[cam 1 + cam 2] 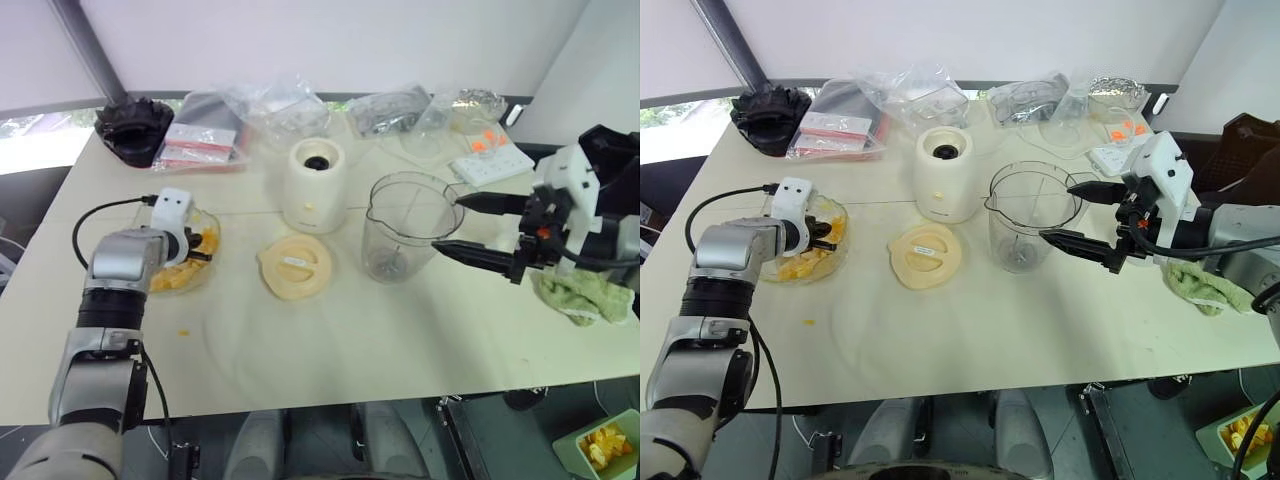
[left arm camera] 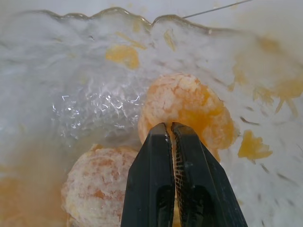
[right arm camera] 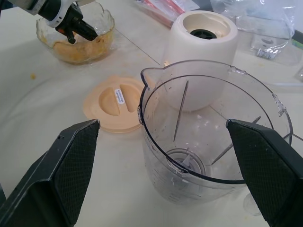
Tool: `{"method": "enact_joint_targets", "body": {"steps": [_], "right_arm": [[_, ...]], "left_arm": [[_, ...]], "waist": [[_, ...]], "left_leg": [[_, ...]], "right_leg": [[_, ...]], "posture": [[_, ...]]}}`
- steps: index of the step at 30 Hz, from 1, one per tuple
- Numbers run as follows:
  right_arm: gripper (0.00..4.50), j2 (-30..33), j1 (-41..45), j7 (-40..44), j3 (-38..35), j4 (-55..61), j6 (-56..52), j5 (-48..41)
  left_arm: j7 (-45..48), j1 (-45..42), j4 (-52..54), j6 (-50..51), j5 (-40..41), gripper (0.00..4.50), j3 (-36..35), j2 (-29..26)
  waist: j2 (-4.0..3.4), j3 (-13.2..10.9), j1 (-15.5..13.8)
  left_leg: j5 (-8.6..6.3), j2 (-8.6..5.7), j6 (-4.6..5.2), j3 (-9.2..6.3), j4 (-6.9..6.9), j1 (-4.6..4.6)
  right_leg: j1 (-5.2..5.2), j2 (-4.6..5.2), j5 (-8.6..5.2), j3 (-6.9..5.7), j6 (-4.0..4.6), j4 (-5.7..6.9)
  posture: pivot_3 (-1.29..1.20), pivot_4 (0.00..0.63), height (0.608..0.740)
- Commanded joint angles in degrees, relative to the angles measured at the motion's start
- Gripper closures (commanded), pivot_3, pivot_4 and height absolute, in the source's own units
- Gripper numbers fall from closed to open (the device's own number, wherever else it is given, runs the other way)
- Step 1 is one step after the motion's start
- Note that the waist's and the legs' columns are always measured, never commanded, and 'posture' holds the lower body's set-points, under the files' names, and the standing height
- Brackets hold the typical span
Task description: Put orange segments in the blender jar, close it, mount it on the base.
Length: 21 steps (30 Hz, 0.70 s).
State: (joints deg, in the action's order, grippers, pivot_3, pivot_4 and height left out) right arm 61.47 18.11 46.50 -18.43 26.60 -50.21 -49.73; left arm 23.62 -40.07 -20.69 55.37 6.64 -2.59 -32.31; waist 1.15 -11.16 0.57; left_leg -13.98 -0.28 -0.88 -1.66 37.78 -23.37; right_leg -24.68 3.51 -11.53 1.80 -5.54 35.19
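The left gripper (image 2: 171, 130), jaws pinched nearly together at a yellow-orange peeled orange segment (image 2: 189, 111) in the scalloped clear glass dish (image 3: 102, 29), sits left of the empty clear plastic blender jar (image 1: 408, 228), which the wide-open right gripper (image 1: 462, 225) flanks.

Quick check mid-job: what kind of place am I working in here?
Most likely a makeshift test bench for kitchen tasks, not a real kitchen: a plain table holds the blender jar and its base, with a white power strip and loose plastic bags at the back.
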Motion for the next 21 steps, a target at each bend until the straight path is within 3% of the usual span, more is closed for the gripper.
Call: {"method": "enact_joint_targets", "body": {"steps": [1,4,7,13,21], "right_arm": [[0.0,-0.3,0.6,0.1,-1.4,0.6,0.8,0.0],[0.0,-0.4,0.7,0.0,-1.3,0.7,0.9,0.1],[0.0,-0.5,0.8,-0.1,-1.2,0.7,0.9,0.2],[0.0,-0.5,0.9,-0.1,-1.2,0.7,0.9,0.3],[0.0,-0.4,1.1,-0.5,-1.2,1.0,0.6,0.2]], "left_arm": [[-0.2,-0.2,0.7,-1.1,-1.1,4.33,0.3,-1.0],[0.4,-0.1,0.7,-1.5,-0.8,4.33,0.2,-0.9],[1.2,0.3,1.7,-1.9,-0.9,3.57,1.0,-1.0],[0.3,-0.4,0.2,-2.0,-1.8,0.6,1.3,-0.5],[0.4,-1.1,-3.3,-1.9,-1.4,0.6,1.2,0.9]], "waist": [[0.0,0.0,0.0],[0.0,0.0,0.0],[0.0,0.0,0.0],[0.0,0.0,-0.1],[0.0,0.0,-0.1]], "left_leg": [[0.0,0.0,0.0,0.0,0.0,0.0],[0.0,0.0,0.0,0.0,0.0,0.0],[0.0,0.0,0.0,0.0,0.0,0.0],[0.0,0.0,0.0,0.0,0.0,0.0],[0.0,-0.01,0.0,0.0,0.03,-0.01]], "right_leg": [[0.0,0.0,0.0,0.0,0.0,0.0],[0.0,0.0,0.0,0.0,0.0,0.0],[0.0,0.0,0.0,0.0,0.0,0.0],[0.0,0.0,0.0,0.0,0.0,0.0],[0.0,0.02,0.0,0.0,0.0,0.0]], "posture": [[0.0,0.15,0.74],[0.0,0.15,0.74],[0.0,0.15,0.74],[0.0,0.15,0.74],[0.0,0.15,0.74]]}}
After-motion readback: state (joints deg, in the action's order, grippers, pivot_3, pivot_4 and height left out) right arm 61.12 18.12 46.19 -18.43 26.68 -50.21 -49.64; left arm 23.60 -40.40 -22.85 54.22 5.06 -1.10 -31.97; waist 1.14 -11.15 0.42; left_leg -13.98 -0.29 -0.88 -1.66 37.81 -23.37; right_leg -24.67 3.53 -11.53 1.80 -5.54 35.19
